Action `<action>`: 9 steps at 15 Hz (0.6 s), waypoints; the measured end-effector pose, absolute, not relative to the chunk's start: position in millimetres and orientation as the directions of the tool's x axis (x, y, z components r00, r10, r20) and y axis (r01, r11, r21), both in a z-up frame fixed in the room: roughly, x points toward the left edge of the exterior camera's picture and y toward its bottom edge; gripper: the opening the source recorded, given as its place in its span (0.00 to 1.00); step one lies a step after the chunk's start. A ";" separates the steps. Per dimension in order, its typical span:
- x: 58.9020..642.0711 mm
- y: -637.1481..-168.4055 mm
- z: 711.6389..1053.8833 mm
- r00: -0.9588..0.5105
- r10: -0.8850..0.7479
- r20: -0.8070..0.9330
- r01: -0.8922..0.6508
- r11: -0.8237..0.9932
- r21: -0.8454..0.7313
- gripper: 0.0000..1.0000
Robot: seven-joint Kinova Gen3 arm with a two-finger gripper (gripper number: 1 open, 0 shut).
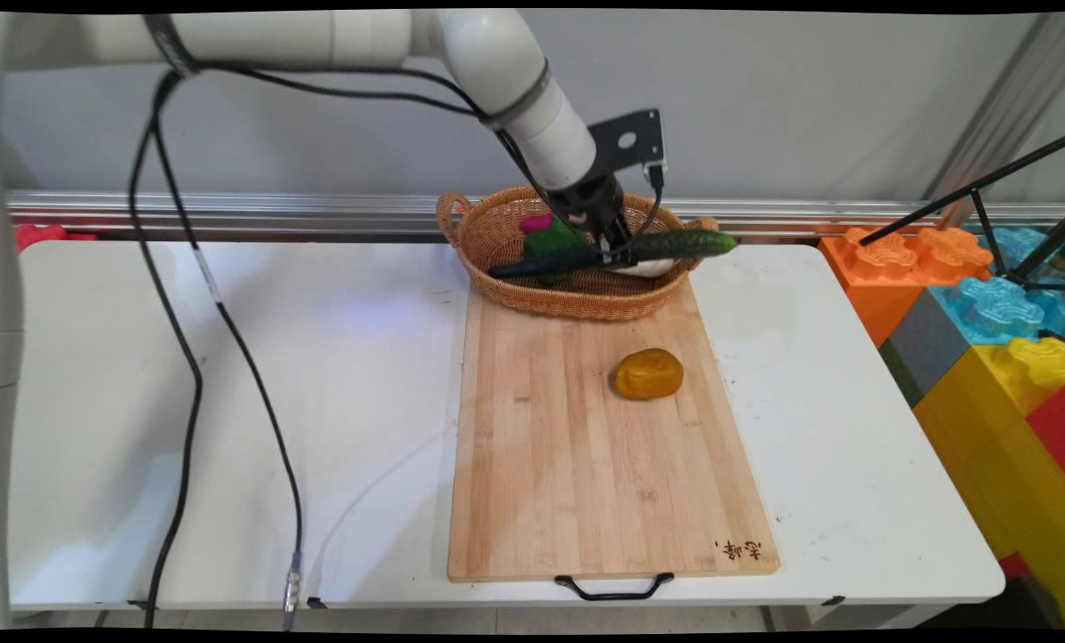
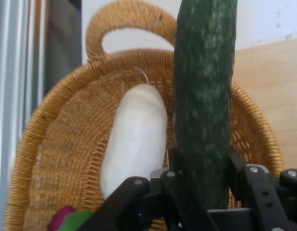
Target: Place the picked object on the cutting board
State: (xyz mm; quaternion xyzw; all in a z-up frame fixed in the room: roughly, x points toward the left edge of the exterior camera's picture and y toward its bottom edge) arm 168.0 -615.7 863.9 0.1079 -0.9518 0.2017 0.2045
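White table (image 1: pixel 228 375): gripper (image 1: pixel 617 254) clamped on cucumber (image 1: pixel 621 252) over basket (image 1: pixel 505 295), white radish (image 2: pixel 134 139) beneath.

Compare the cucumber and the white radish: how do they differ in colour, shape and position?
The cucumber is dark green, long and slim; the white radish is pale, shorter and plumper. The cucumber is gripped by the end effector and held above the wicker basket, its tip past the rim; the radish lies on the basket floor, untouched. Both are elongated vegetables.
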 end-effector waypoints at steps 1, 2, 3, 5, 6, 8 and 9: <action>168.4 -608.5 877.9 -0.891 -0.120 0.439 -0.291 0.891 -0.348 0.00; 168.0 -602.5 888.2 -0.889 -0.116 0.443 -0.291 0.890 -0.351 0.00; 167.3 -592.7 902.6 -0.886 -0.115 0.450 -0.295 0.888 -0.352 0.00; 162.1 -570.7 926.9 -0.877 -0.119 0.466 -0.299 0.893 -0.335 0.00; 157.7 -555.7 938.9 -0.871 -0.126 0.476 -0.302 0.899 -0.316 0.00; 146.9 -526.6 958.1 -0.860 -0.137 0.491 -0.303 0.912 -0.276 0.00; 141.7 -510.0 966.0 -0.856 -0.150 0.495 -0.305 0.919 -0.249 0.00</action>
